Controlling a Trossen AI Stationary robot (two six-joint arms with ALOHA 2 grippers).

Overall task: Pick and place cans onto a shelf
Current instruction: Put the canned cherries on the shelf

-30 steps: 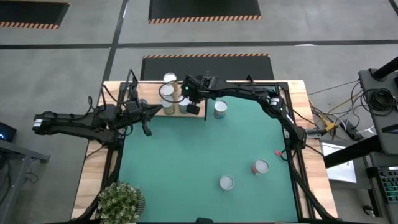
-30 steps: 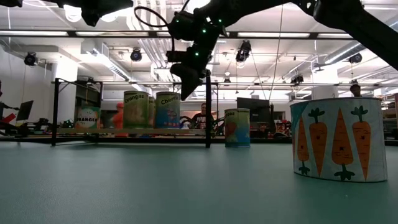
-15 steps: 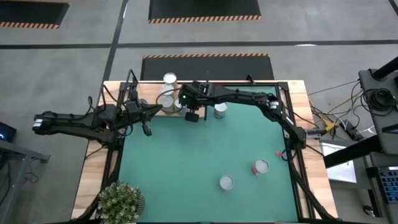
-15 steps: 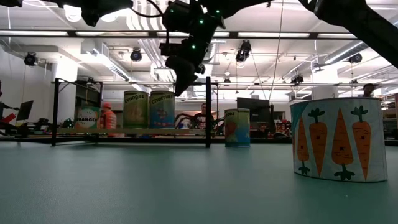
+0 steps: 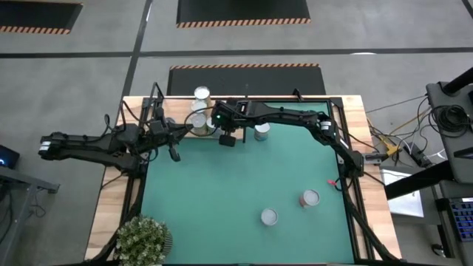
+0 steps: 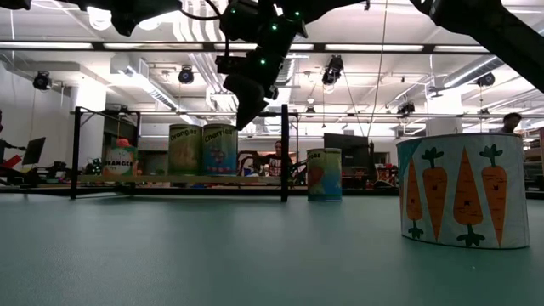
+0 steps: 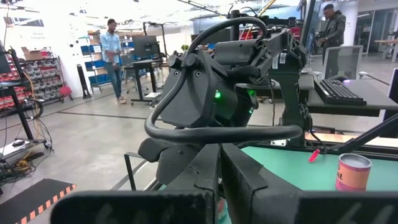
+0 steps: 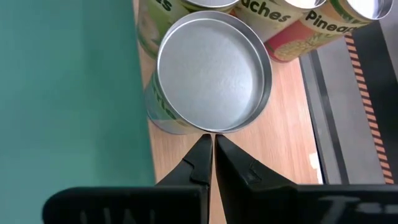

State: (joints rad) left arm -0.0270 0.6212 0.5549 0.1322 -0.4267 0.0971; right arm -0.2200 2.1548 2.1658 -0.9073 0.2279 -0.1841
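The right gripper (image 8: 213, 142) hangs over the shelf (image 8: 273, 143), its fingers (image 8: 200, 163) pressed together and pinching nothing. Their tips sit at the rim of a silver-topped can (image 8: 211, 73) standing on the shelf's edge just ahead of them; beyond it stand a can labelled Pineapple (image 8: 323, 28) and others. The left gripper (image 5: 173, 151) waits beside the shelf, fingers (image 7: 245, 180) also pressed together and empty. A carrot-printed can (image 6: 461, 189) stands on the green table (image 5: 222, 192), well apart from both.
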